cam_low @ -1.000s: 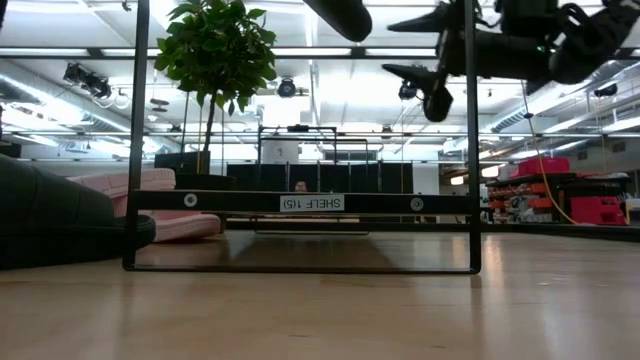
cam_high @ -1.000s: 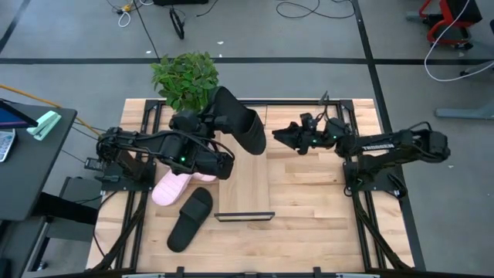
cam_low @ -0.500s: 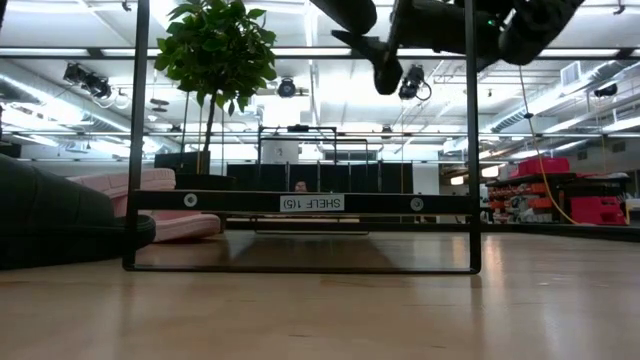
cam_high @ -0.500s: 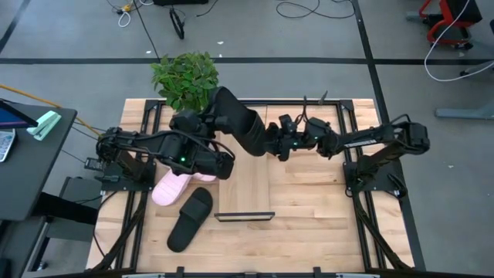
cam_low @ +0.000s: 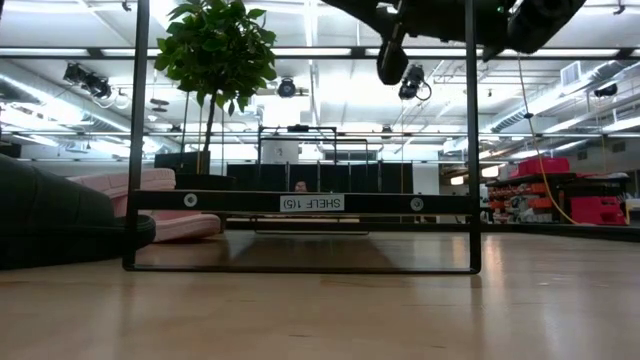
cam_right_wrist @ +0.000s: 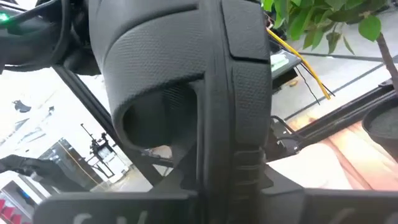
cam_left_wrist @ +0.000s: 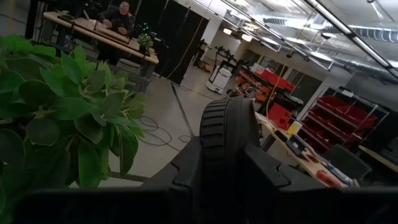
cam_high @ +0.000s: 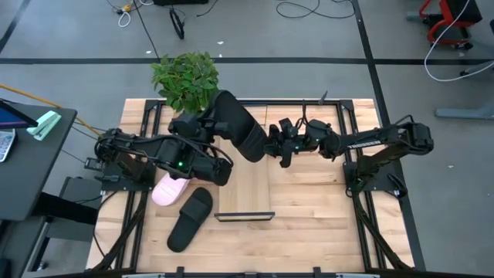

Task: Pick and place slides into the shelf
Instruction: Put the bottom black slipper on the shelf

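A black slide (cam_high: pixel 238 127) hangs in the air above the far end of the shelf (cam_high: pixel 245 189), between my two arms. My left gripper (cam_high: pixel 214 117) is shut on its far-left end and my right gripper (cam_high: pixel 272 147) on its near-right end. The low view shows part of the right arm at the top edge. A second black slide (cam_high: pixel 191 218) lies sole-down on the table left of the shelf. A pink slide (cam_high: pixel 170 188) lies beside it, partly under the left arm. My left gripper pinches the slide's far-left end (cam_left_wrist: pixel 227 134) between its two fingers (cam_left_wrist: pixel 186 174), which stand on either side of the ribbed sole rim. That end is lifted clear of the shelf. My right gripper pinches the sole at the end beside the strap (cam_right_wrist: pixel 214 143), one finger (cam_right_wrist: pixel 183 186) on the strap side and one on the underside. It comes level from the table's right. The slide is clear of the shelf, with its sole on edge in the right wrist view.
A potted plant (cam_high: pixel 185 77) stands at the table's far edge, just behind the left gripper. The shelf's black end bar (cam_high: pixel 245 217) with its label (cam_low: pixel 311 203) faces the near edge. Bare table lies right of the shelf (cam_high: pixel 309 201).
My right gripper has gone toward the table's left, reached the lifted black slide and shut on its near-right end. The slide has stayed in the air, held by the left gripper, and now slants a little more toward the right arm.
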Controlling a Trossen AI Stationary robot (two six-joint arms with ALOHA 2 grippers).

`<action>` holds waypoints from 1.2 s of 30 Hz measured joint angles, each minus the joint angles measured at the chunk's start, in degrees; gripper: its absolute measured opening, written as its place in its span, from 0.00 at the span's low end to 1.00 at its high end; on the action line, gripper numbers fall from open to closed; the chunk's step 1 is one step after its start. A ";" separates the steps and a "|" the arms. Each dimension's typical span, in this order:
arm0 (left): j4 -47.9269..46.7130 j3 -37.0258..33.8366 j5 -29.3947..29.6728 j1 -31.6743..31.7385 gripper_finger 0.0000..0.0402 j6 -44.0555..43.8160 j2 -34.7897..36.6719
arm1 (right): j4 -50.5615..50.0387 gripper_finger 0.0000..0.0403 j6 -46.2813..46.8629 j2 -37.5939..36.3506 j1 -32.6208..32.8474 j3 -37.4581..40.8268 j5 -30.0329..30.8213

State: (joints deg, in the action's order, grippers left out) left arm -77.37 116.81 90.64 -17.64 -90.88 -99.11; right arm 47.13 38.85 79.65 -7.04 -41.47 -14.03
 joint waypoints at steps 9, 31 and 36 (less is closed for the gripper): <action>0.44 -0.04 -2.15 -2.19 0.27 8.20 -0.11 | -20.72 0.12 -3.88 -11.00 -0.06 -0.21 -0.05; 0.87 -0.04 -1.47 -13.64 0.23 32.23 0.22 | -65.66 0.12 -11.16 -21.80 -17.63 -0.07 -19.07; 0.88 -0.04 -5.23 -15.45 0.21 36.60 0.22 | -65.37 0.12 -17.06 -14.17 -21.42 -2.14 -27.77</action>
State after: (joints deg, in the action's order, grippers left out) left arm -76.49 116.77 85.41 -33.09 -54.28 -98.89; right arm -18.24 21.79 65.48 -28.45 -43.62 -41.80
